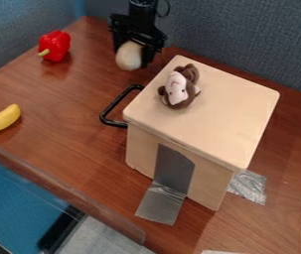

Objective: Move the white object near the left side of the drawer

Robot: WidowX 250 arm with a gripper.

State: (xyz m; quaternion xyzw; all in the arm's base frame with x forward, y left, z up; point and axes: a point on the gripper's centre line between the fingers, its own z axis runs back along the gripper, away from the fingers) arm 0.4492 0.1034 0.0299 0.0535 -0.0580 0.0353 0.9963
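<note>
1. End effector point(134, 55) grasping white object point(128, 56), far end of counter point(66, 99), near drawer's point(139, 149) handle point(117, 104) side.
2. Monkey plush point(178, 89) on drawer top.
3. Red pepper point(55, 44), banana point(2, 119) out left, apart.

Soft, even light, seemingly from overhead, casts faint shadows and puts glints on the silver tape point(251, 186).
</note>
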